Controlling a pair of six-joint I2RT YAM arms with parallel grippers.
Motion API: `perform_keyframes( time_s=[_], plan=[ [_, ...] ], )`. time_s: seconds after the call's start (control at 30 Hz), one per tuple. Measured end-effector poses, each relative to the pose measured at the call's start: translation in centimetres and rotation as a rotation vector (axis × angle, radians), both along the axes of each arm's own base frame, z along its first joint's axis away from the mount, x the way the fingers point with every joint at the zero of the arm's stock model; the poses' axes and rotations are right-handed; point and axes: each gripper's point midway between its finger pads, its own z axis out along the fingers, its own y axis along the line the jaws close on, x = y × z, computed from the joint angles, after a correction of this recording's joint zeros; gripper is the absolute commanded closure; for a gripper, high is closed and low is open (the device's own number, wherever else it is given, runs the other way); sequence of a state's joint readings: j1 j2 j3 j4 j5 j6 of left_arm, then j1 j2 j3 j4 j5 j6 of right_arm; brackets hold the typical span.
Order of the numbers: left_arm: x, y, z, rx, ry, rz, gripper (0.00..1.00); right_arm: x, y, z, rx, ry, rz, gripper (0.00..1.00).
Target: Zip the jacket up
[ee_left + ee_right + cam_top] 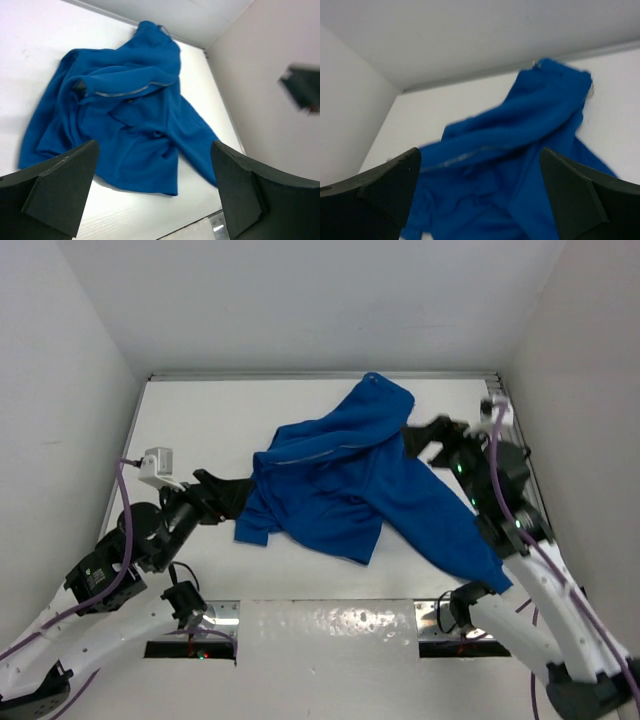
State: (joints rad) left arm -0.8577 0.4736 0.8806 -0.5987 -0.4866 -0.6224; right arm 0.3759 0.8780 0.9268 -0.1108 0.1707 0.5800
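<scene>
The bright blue jacket lies crumpled in a heap in the middle of the white table, one sleeve trailing toward the near right. A pale zipper line runs across a fold near the top of the heap, also visible in the right wrist view as a zipper line. My left gripper sits at the jacket's left edge, open, with the jacket lying ahead of its empty fingers. My right gripper hovers at the jacket's right side, open, with nothing between its fingers. No zipper pull shows.
White walls close in the table on the left, back and right. A shiny metal strip runs along the near edge between the arm bases. The right gripper appears as a blurred dark shape in the left wrist view.
</scene>
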Motion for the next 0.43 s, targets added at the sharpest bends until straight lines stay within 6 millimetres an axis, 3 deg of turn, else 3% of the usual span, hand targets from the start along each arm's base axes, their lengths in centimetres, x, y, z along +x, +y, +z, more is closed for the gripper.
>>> perform_keyframes(
  time_s=[0.17,0.23,0.43],
  plan=[
    [-0.4,-0.5,0.0,-0.041,-0.032,-0.04,0.09,-7.1,-0.7,-6.5,0.025,0.095,0.096,0.01],
    [-0.6,-0.7,-0.3,-0.046,-0.033,-0.053,0.09,-8.8,-1.0,-8.2,0.019,0.132,0.114,0.01],
    [-0.9,-1.2,-1.5,-0.05,-0.03,-0.083,0.1,-12.3,-2.5,-9.9,0.003,0.162,0.109,0.01]
  ],
)
